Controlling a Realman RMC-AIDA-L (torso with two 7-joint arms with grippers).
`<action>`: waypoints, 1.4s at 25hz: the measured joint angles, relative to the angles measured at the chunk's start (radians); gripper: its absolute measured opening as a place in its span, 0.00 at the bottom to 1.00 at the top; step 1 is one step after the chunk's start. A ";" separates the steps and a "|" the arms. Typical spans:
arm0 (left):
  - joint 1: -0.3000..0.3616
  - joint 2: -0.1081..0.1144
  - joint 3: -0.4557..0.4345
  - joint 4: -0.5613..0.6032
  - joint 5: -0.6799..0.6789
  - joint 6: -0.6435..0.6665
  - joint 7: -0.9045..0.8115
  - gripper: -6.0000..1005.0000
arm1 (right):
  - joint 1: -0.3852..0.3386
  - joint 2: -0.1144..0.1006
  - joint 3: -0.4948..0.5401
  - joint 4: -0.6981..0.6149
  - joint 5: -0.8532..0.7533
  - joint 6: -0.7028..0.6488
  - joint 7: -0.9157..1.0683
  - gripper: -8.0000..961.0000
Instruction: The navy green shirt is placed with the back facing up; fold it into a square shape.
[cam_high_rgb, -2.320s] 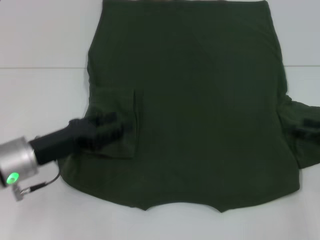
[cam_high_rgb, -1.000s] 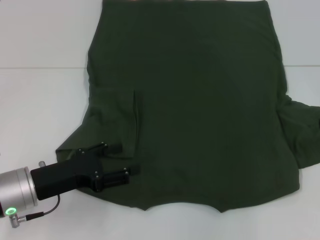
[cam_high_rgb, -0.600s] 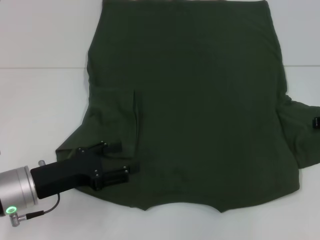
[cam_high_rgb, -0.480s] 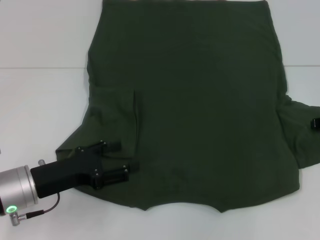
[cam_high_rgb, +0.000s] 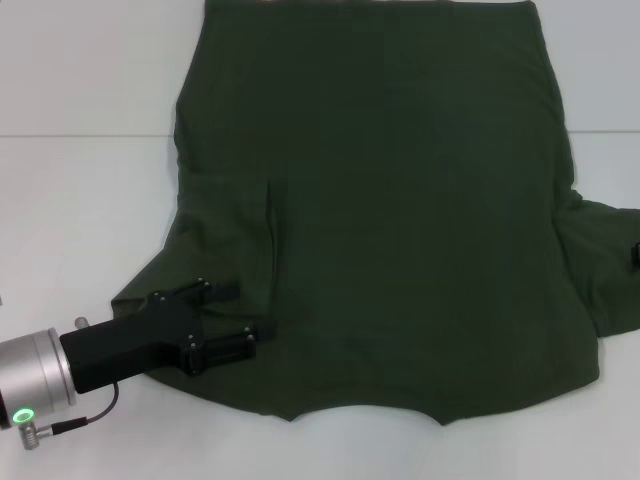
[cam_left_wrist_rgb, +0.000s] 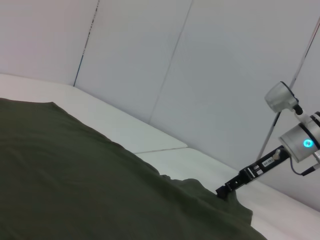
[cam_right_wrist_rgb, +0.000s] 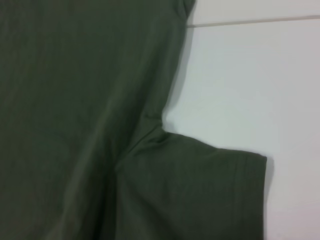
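Observation:
The navy green shirt (cam_high_rgb: 400, 200) lies spread flat on the white table (cam_high_rgb: 80, 200), collar end nearest me. Its left sleeve (cam_high_rgb: 225, 230) is folded inward onto the body. The right sleeve (cam_high_rgb: 605, 260) still sticks out sideways. My left gripper (cam_high_rgb: 245, 315) is open and lies low over the shirt's near left shoulder, holding no cloth. Only a black tip of my right gripper (cam_high_rgb: 636, 255) shows at the right edge, by the right sleeve. The left wrist view shows the shirt (cam_left_wrist_rgb: 75, 175) and the right gripper (cam_left_wrist_rgb: 225, 190) at the sleeve's edge. The right wrist view looks down on that sleeve (cam_right_wrist_rgb: 200, 190).
A seam in the table (cam_high_rgb: 90, 135) runs across behind the left arm. White wall panels (cam_left_wrist_rgb: 150, 60) stand beyond the table, and the right arm's wrist (cam_left_wrist_rgb: 300, 142) with its blue light hangs above the far side.
My left gripper left the folded left sleeve, moved toward me to the near left shoulder and opened, then drew back slightly. My right gripper moved out and down to the right sleeve's outer edge and began closing.

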 joint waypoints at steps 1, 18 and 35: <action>0.000 0.000 0.000 0.000 0.000 -0.002 0.000 0.87 | -0.001 0.000 0.000 0.000 0.000 0.000 0.000 0.67; -0.002 0.000 -0.003 -0.001 -0.003 -0.003 -0.005 0.87 | -0.010 -0.011 0.006 -0.010 0.039 -0.016 -0.005 0.17; 0.003 0.000 -0.004 -0.008 -0.005 0.012 -0.008 0.87 | -0.088 -0.066 0.002 -0.169 0.330 -0.120 -0.022 0.07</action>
